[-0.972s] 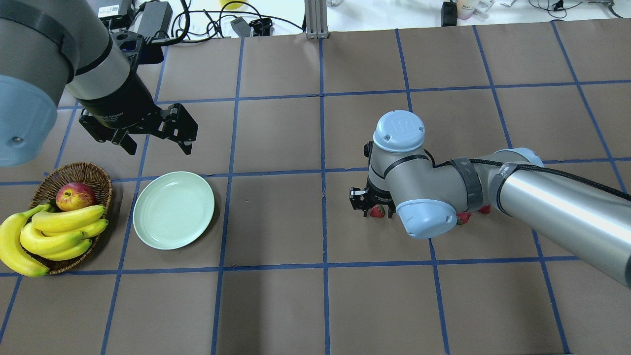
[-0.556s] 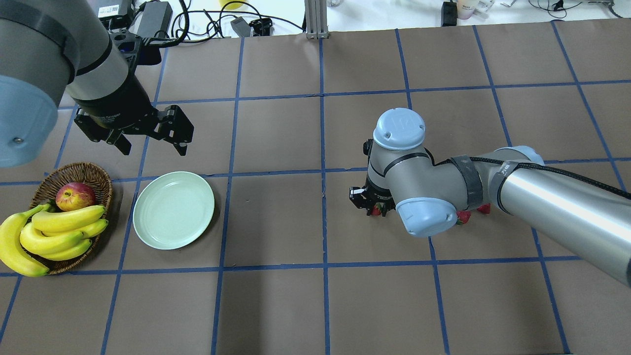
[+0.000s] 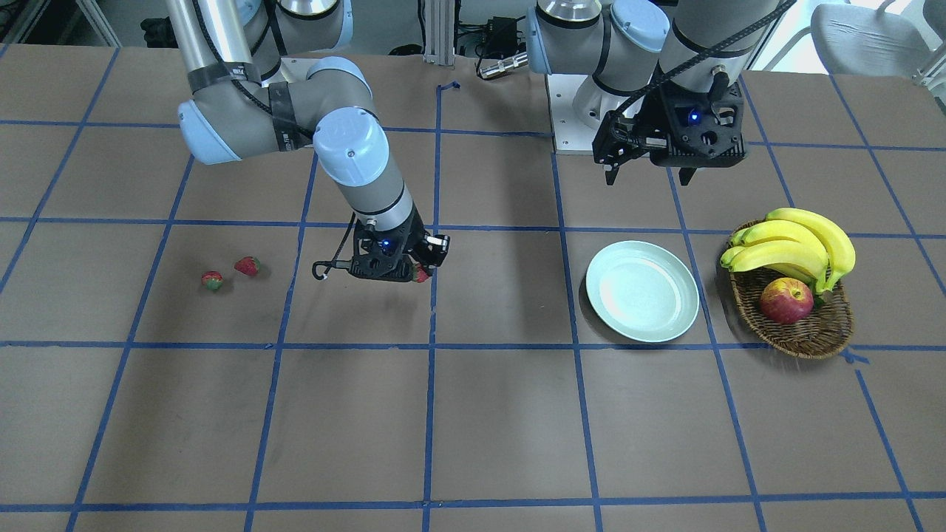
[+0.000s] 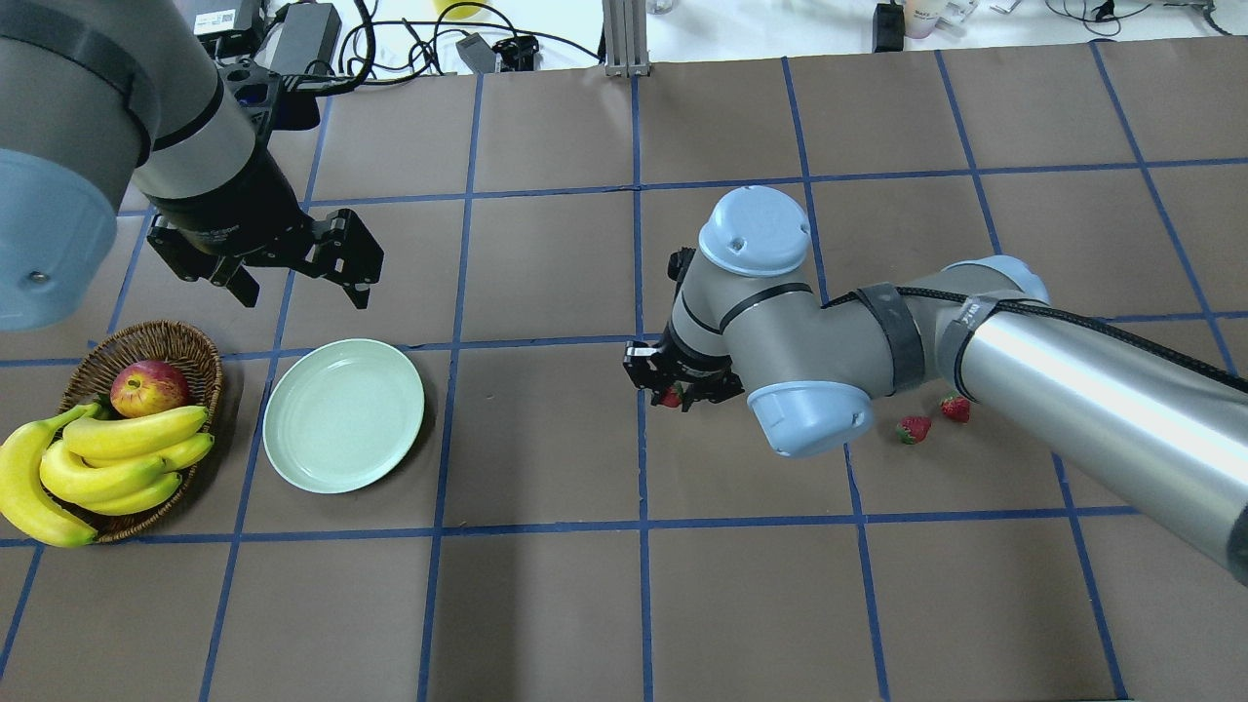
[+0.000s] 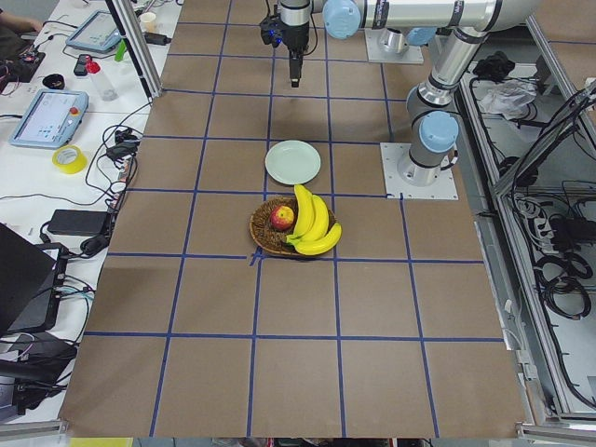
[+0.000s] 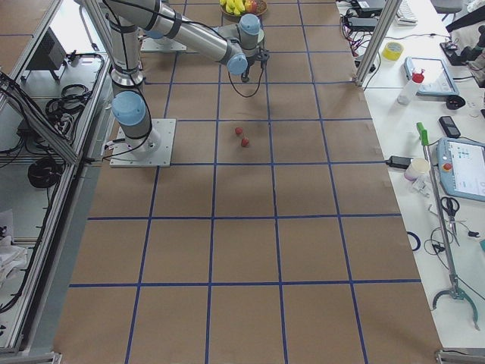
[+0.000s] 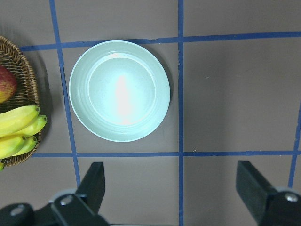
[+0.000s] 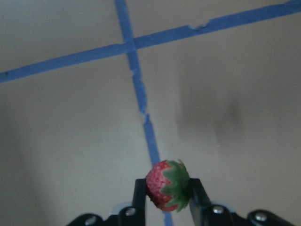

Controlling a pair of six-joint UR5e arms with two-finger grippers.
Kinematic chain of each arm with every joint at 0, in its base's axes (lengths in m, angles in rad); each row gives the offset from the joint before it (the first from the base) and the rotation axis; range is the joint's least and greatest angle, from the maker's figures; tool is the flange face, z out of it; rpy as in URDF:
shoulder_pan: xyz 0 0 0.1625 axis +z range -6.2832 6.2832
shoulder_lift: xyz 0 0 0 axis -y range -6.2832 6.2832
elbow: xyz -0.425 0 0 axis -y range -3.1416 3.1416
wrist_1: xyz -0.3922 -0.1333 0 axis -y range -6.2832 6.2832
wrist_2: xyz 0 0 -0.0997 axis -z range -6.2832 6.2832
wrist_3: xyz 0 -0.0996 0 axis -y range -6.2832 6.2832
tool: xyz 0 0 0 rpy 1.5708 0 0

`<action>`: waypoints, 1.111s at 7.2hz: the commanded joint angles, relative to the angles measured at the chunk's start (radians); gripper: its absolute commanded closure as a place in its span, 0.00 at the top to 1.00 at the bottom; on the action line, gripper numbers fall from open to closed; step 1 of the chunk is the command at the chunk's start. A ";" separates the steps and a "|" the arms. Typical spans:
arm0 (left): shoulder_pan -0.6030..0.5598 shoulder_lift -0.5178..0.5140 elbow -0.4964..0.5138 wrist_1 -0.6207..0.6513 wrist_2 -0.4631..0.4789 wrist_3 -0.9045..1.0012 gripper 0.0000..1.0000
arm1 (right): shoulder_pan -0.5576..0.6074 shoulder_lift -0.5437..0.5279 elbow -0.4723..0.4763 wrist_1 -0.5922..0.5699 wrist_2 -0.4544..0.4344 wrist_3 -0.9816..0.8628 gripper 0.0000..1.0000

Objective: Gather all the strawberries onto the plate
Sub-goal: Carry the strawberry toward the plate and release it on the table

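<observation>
One strawberry (image 8: 164, 184) of the three is pinched in the right hand (image 4: 673, 395). Its two fingers (image 8: 139, 195) are closed against the berry's sides, with the green cap turned toward one finger. In the wrist view the berry appears lifted clear of the tabletop (image 4: 546, 604), over a blue tape line. Gripping it across its widest part, low between the fingertips, probably stops so small and round a thing from squirting out during the carry.

In the overhead view the plate (image 4: 343, 414) lies well apart at this hand's 9 o'clock and is bare, so no fruit is collected yet. The other two strawberries (image 4: 914, 429) lie near each other on the tabletop at about the right hand's 4 o'clock.

The left hand (image 4: 304, 288) hangs above the tabletop at roughly the plate's 11 o'clock, fingers spread wide and holding nothing. Its wrist camera looks straight down on the plate, a spot that seems chosen to leave the right arm's path free.

A wicker basket (image 4: 156, 336) with bananas (image 4: 127, 439) and an apple (image 4: 148, 388) sits just beside the plate at its 9 o'clock. The release is therefore best made over the plate's middle, lest the berry roll off the far rim.
</observation>
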 commanded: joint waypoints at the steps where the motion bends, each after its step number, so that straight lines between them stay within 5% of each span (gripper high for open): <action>1: 0.000 0.000 -0.001 0.000 0.000 0.000 1.00 | 0.094 0.112 -0.104 -0.046 0.025 0.103 0.00; 2: 0.000 0.000 -0.001 -0.003 0.002 0.000 1.00 | 0.108 0.157 -0.128 -0.049 0.018 0.110 0.00; 4: 0.000 0.000 -0.001 -0.002 0.002 0.000 1.00 | 0.108 0.171 -0.125 -0.049 0.001 0.111 0.98; 6: 0.000 0.000 -0.002 -0.002 -0.006 0.000 1.00 | 0.093 0.164 -0.138 -0.043 -0.037 0.099 1.00; 8: 0.000 0.005 -0.024 0.003 0.000 0.000 1.00 | -0.050 0.060 -0.111 0.027 -0.111 -0.008 1.00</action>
